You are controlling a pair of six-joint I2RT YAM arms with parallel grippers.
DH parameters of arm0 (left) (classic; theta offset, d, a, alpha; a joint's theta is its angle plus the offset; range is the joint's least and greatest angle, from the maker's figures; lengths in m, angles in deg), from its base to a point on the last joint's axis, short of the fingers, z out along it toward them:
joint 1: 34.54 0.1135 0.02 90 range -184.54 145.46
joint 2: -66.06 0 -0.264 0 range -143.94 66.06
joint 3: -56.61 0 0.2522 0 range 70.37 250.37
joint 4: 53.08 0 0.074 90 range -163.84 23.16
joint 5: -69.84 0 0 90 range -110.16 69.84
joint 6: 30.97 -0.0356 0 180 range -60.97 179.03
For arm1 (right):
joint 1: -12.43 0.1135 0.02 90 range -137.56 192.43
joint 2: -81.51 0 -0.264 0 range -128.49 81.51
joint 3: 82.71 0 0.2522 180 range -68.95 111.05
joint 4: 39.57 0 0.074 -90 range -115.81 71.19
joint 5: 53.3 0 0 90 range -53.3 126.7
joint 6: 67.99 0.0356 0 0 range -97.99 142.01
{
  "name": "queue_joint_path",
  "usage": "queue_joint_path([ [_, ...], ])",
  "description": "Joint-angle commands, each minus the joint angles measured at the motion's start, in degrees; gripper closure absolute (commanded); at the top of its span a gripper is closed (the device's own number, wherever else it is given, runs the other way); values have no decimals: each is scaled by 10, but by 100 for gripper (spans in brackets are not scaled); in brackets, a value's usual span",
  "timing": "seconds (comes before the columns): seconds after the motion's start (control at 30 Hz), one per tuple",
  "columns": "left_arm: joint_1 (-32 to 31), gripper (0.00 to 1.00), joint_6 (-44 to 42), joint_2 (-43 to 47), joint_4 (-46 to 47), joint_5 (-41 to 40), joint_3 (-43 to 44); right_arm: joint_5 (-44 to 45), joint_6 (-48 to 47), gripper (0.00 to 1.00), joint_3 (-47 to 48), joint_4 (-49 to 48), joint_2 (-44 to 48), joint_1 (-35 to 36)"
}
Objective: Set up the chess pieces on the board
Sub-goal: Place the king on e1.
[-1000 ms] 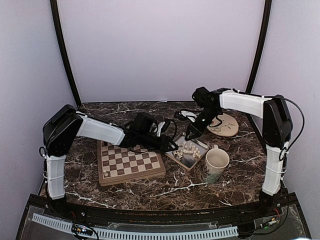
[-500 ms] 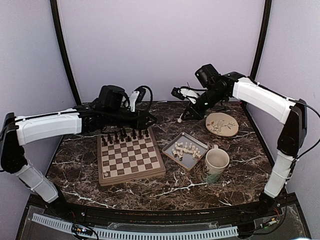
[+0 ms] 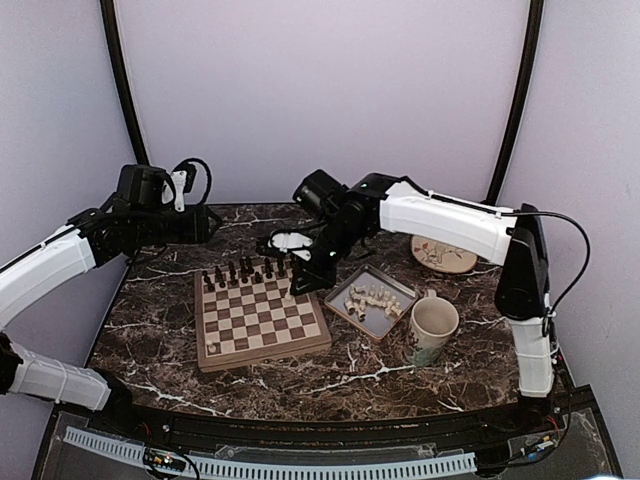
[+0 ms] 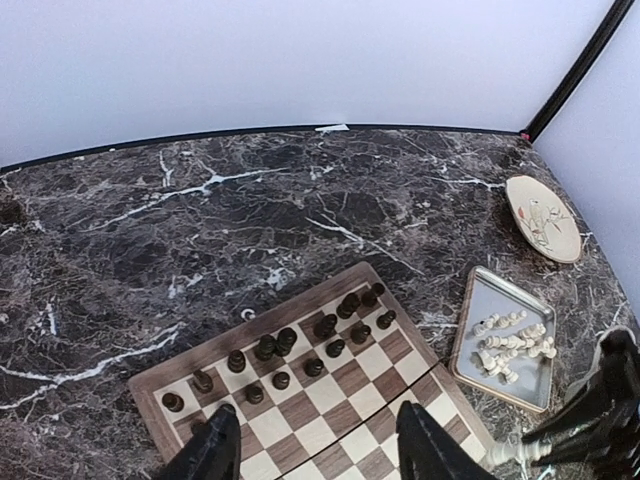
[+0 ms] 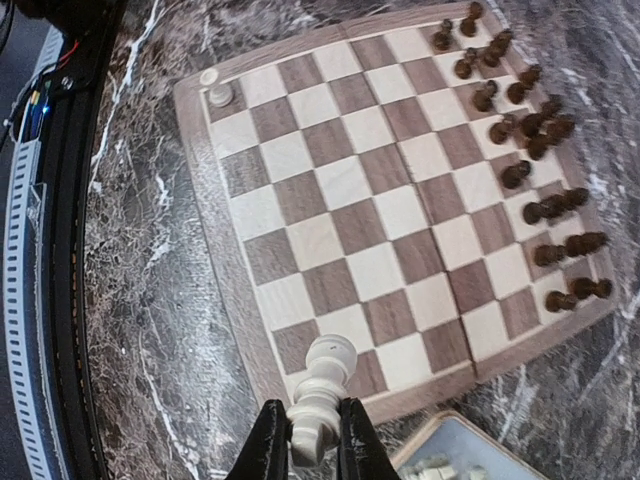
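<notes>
One cream-white chess piece [image 5: 325,365] is sitting clamped between the fingers of your right gripper [image 5: 310,420], and you are holding it in the air over the right edge of the board [image 3: 262,322]. Your left gripper [image 4: 320,450] is hanging with its fingers [image 4: 212,452] spread apart and gripping nothing, above the bench [image 3: 380,375] behind the board's far left corner. A second white chessman [image 3: 212,347] is standing on the board's near left corner square. Dark chessmen [image 3: 250,271] are filling the two far rows. Many more chess pieces [image 3: 372,296] are lying heaped in the grey tray [image 3: 365,322], which is sitting just beside the board's right edge. A mug [image 3: 432,328] is standing just beside the tray's near right side, and a plate [image 3: 443,255] is lying toward the bench's far right corner.
</notes>
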Motion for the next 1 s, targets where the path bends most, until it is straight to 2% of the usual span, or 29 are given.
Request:
queue_joint_path([
  [0.0, 30, 44, -34, 12, -27, -22, -20, -1, 1, 99, 44, 24, -35, 40],
  [0.27, 97, 45, -58, 11, 1, 19, -50, -1, -1, 99, 71, 32, -100, 85],
  [0.97, 105, 45, -55, 27, 18, 22, -90, 29, 30, 100, 113, 17, -170, 90],
])
